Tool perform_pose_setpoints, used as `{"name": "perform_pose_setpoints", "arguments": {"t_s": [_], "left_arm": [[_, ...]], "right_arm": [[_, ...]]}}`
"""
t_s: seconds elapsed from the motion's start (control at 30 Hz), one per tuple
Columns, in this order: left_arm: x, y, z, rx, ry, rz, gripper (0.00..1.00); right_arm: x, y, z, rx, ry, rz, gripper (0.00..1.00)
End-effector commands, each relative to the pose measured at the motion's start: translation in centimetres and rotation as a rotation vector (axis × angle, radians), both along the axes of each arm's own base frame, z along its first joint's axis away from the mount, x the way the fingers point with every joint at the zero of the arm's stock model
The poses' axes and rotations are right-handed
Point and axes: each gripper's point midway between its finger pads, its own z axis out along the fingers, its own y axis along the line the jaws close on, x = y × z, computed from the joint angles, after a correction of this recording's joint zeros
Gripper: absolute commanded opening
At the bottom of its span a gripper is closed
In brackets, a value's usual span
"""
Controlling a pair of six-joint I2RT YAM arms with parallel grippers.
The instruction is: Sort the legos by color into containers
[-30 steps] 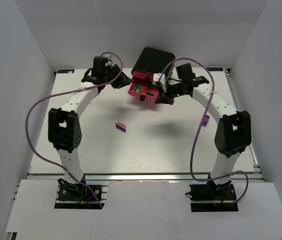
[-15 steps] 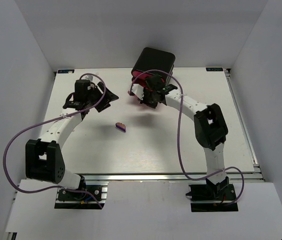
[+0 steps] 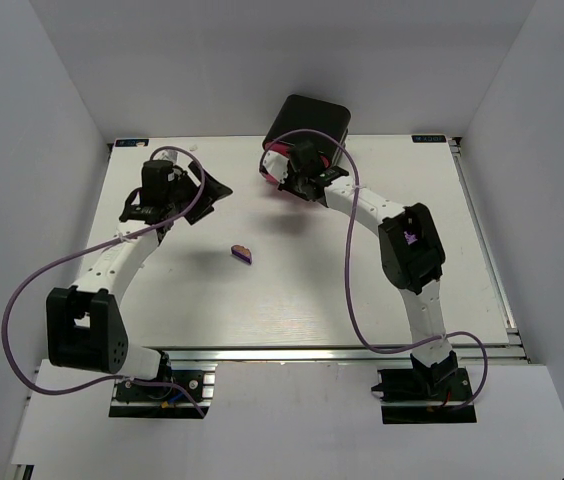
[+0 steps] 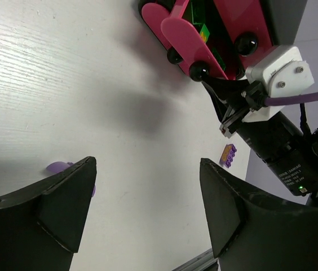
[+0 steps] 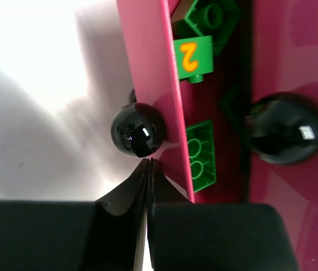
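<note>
The containers are magenta-pink drawers (image 5: 148,62) in a glossy black box (image 3: 312,118) at the back of the table. One drawer stands pulled out with several green legos (image 5: 200,155) inside, one marked with an orange 2 (image 5: 194,56). My right gripper (image 5: 149,164) is shut with nothing between its fingers, tips right under that drawer's black knob (image 5: 138,129). My left gripper (image 4: 148,169) hangs open over bare table left of the drawers. A purple lego (image 3: 243,253) lies mid-table. Another purple lego with an orange face (image 4: 227,154) lies farther right.
The right arm (image 3: 372,205) arches over the table's back right to the drawers, its purple cable looping down the middle. A second knob (image 5: 285,127) sits on the neighbouring drawer. White walls enclose the table on three sides.
My left gripper has pulled back left from the drawers and opened. My right arm has swung left, bringing its shut gripper to the open drawer's knob.
</note>
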Motion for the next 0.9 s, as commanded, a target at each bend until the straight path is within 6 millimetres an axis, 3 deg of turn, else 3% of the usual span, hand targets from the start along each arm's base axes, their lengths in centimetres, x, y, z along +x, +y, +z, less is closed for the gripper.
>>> {"name": "perform_pose_setpoints", "arguments": {"t_s": [0.0,0.3,0.5,0.53,0.57,0.67,0.73,0.77,0.8,0.83,0.87], "left_arm": [[-0.6,0.3,1.6,-0.016,-0.05,0.012,0.84],[-0.8,-1.0,0.5,-0.093,-0.042,-0.028,0.86],[0.3,-3.0,0.4,-0.154,-0.067,-0.087,0.86],[0.8,-3.3,-0.4,-0.164,-0.042,-0.094,0.86],[1.4,-4.0,0.3,-0.182,-0.08,-0.115,0.85],[3.0,-5.6,-0.2,-0.246,-0.083,-0.152,0.78],[3.9,-6.6,-0.6,-0.279,-0.076,-0.174,0.7],[4.8,-7.7,-1.4,-0.285,-0.054,-0.19,0.63],[5.3,-8.3,-1.8,-0.284,-0.049,-0.201,0.58],[5.5,-9.4,-2.3,-0.288,-0.035,-0.229,0.55],[6.7,-10.3,-3.1,-0.292,-0.022,-0.241,0.51]], "right_arm": [[3.4,0.2,3.9,0.058,-0.168,-0.074,0.0],[6.2,-0.8,4.2,0.048,-0.252,-0.154,0.0],[4.9,-0.8,4.7,0.083,-0.223,-0.116,0.0],[4.7,-0.9,4.7,0.08,-0.222,-0.113,0.0],[4.1,-0.8,4.3,0.074,-0.184,-0.095,0.0],[0.7,0.9,6.4,0.208,-0.029,0.081,0.0],[-4.0,1.2,8.6,0.31,0.119,0.245,0.0],[-5.7,1.0,8.4,0.334,0.176,0.27,0.07],[-7.7,0.7,9.9,0.366,0.212,0.3,0.19],[-8.9,0.4,10.4,0.424,0.265,0.304,0.5],[-10.1,-0.2,9.7,0.443,0.319,0.279,0.6]]}}
